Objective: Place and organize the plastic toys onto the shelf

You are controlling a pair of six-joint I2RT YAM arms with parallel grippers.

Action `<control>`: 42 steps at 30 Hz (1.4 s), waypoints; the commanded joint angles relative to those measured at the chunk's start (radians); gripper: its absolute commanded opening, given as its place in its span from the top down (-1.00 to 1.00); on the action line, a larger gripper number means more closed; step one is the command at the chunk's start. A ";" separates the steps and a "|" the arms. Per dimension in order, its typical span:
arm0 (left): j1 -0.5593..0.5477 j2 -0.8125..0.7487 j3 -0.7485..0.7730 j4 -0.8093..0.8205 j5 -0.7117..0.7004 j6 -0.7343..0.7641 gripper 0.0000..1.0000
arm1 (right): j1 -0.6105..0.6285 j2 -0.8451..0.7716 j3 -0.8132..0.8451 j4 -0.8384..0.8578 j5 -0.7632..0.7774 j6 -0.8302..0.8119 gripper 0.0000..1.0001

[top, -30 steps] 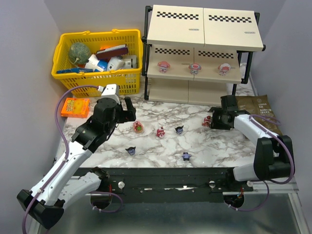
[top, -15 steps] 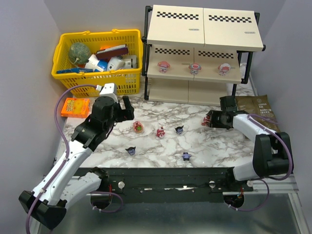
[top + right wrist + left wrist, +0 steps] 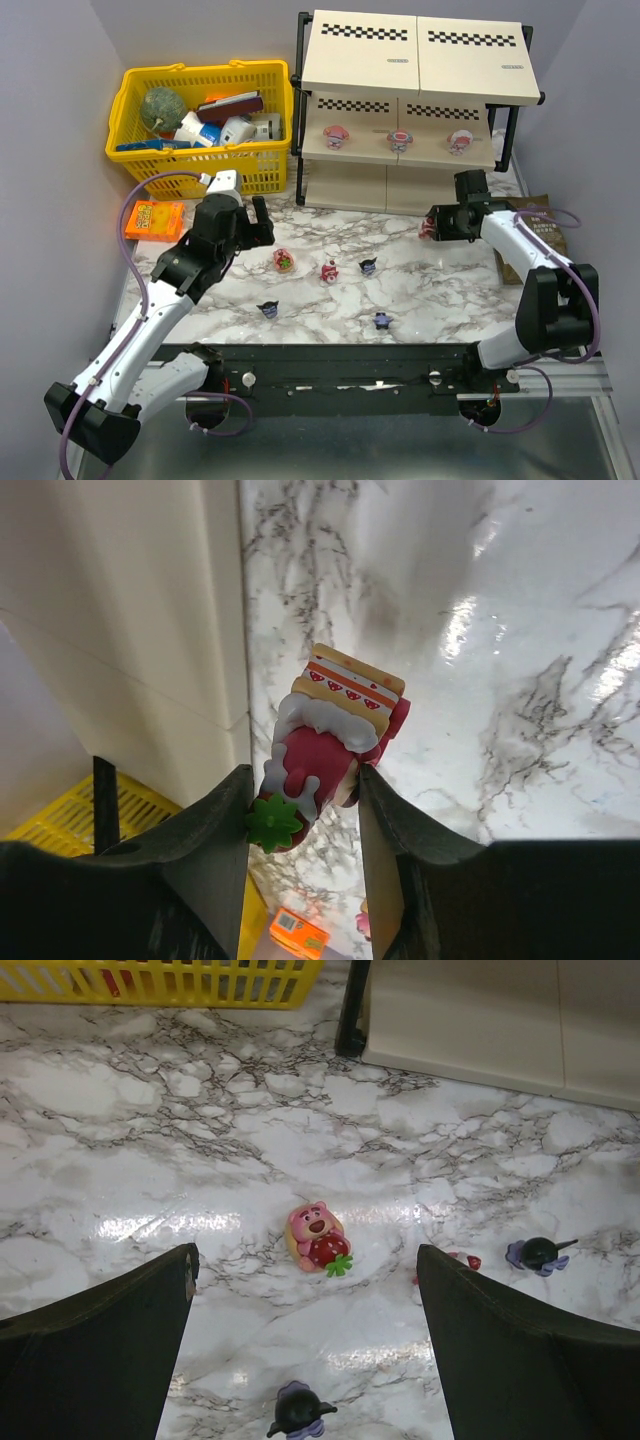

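My right gripper [image 3: 432,225] [image 3: 305,790] is shut on a red-pink toy [image 3: 325,755] with a green leaf, held above the marble in front of the shelf [image 3: 420,60]. Three pink-and-white toys [image 3: 400,139] stand on the shelf's middle board. My left gripper [image 3: 262,224] [image 3: 305,1256] hangs open over a pink bear toy [image 3: 318,1240] [image 3: 285,261]. A red-pink toy [image 3: 329,270] and three dark purple toys [image 3: 368,266] [image 3: 268,309] [image 3: 381,320] lie on the table. Two of the purple ones [image 3: 297,1410] [image 3: 540,1253] show in the left wrist view.
A yellow basket [image 3: 130,100] full of larger items stands at the back left, close to the shelf's left post. An orange packet [image 3: 154,220] lies left of my left arm. A brown bag [image 3: 540,222] lies under my right arm at the right edge.
My right gripper has closed on the red-pink toy and carried it up and back toward the shelf. The left gripper has drifted slightly left and back, still open.
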 commanded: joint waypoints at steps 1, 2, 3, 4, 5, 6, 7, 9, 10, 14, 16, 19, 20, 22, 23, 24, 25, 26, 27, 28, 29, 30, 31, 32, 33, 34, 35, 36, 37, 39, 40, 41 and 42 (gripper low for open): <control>0.009 0.010 0.031 0.029 0.002 0.000 -0.98 | -0.034 0.073 0.100 -0.038 0.043 -0.050 0.43; 0.011 0.012 0.032 0.036 0.005 0.004 -0.98 | -0.042 0.090 0.126 -0.032 0.027 -0.066 0.43; 0.011 0.018 0.034 0.044 0.008 0.006 -0.98 | -0.057 0.122 0.140 -0.030 0.020 -0.070 0.43; 0.012 0.027 0.039 0.056 0.010 0.006 -0.98 | -0.065 0.133 0.149 -0.024 0.017 -0.078 0.43; 0.012 0.035 0.043 0.059 0.010 0.006 -0.98 | -0.072 0.144 0.155 -0.009 0.008 -0.089 0.43; 0.014 0.041 0.048 0.062 0.010 0.006 -0.98 | -0.083 0.154 0.165 0.002 0.004 -0.095 0.43; 0.014 0.056 0.060 0.064 0.014 0.004 -0.97 | -0.085 0.165 0.166 0.011 0.002 -0.096 0.43; 0.015 0.070 0.068 0.069 0.023 0.012 -0.98 | -0.092 0.178 0.171 0.037 0.000 -0.096 0.43; 0.017 0.082 0.071 0.075 0.033 0.015 -0.98 | -0.092 0.196 0.177 0.045 -0.001 -0.099 0.42; 0.021 0.102 0.069 0.098 0.059 0.024 -0.98 | -0.092 0.236 0.194 0.110 -0.027 -0.116 0.42; 0.023 0.110 0.072 0.102 0.060 0.030 -0.98 | -0.114 0.247 0.200 0.127 -0.027 -0.116 0.42; 0.029 0.117 0.074 0.112 0.062 0.036 -0.98 | -0.120 0.267 0.215 0.144 -0.029 -0.122 0.42; 0.031 0.119 0.074 0.112 0.065 0.038 -0.98 | -0.122 0.274 0.220 0.155 -0.033 -0.127 0.42; 0.034 0.122 0.075 0.115 0.066 0.040 -0.98 | -0.126 0.288 0.221 0.166 -0.038 -0.129 0.42; 0.034 0.122 0.075 0.116 0.069 0.040 -0.98 | -0.128 0.296 0.223 0.183 -0.041 -0.136 0.41; 0.037 0.124 0.075 0.118 0.069 0.040 -0.97 | -0.129 0.308 0.229 0.186 -0.042 -0.138 0.40; 0.037 0.127 0.075 0.119 0.071 0.040 -0.98 | -0.131 0.313 0.232 0.190 -0.043 -0.139 0.39; 0.038 0.127 0.075 0.118 0.071 0.038 -0.98 | -0.131 0.317 0.235 0.198 -0.074 -0.144 0.38; 0.040 0.127 0.075 0.119 0.073 0.040 -0.98 | -0.131 0.322 0.234 0.201 -0.078 -0.142 0.37; 0.041 0.130 0.077 0.121 0.073 0.036 -0.98 | -0.131 0.320 0.229 0.207 -0.081 -0.139 0.36; 0.043 0.130 0.078 0.119 0.071 0.038 -0.97 | -0.131 0.320 0.220 0.233 -0.087 -0.138 0.36; 0.043 0.130 0.077 0.121 0.071 0.036 -0.98 | -0.131 0.317 0.209 0.246 -0.090 -0.136 0.36; 0.046 0.131 0.078 0.119 0.071 0.036 -0.97 | -0.131 0.308 0.188 0.258 -0.092 -0.133 0.36; 0.046 0.131 0.077 0.119 0.073 0.036 -0.98 | -0.131 0.302 0.176 0.285 -0.092 -0.133 0.37; 0.046 0.133 0.077 0.121 0.074 0.036 -0.98 | -0.131 0.294 0.165 0.295 -0.089 -0.133 0.41; 0.046 0.134 0.077 0.119 0.074 0.033 -0.98 | -0.131 0.285 0.133 0.310 -0.087 -0.133 0.43; 0.048 0.134 0.077 0.119 0.076 0.035 -0.98 | -0.131 0.268 0.119 0.337 -0.082 -0.132 0.45; 0.048 0.134 0.077 0.119 0.076 0.035 -0.98 | -0.131 0.259 0.110 0.342 -0.079 -0.127 0.49; 0.049 0.136 0.077 0.124 0.077 0.035 -0.98 | -0.131 0.253 0.100 0.350 -0.081 -0.130 0.52; 0.049 0.139 0.077 0.125 0.079 0.035 -0.98 | -0.131 0.233 0.086 0.359 -0.078 -0.136 0.57; 0.049 0.140 0.077 0.125 0.080 0.035 -0.98 | -0.131 0.230 0.083 0.362 -0.078 -0.139 0.58; 0.049 0.142 0.077 0.127 0.079 0.035 -0.97 | -0.131 0.222 0.080 0.364 -0.079 -0.139 0.60; 0.051 0.145 0.077 0.127 0.082 0.035 -0.98 | -0.131 0.211 0.073 0.368 -0.082 -0.139 0.60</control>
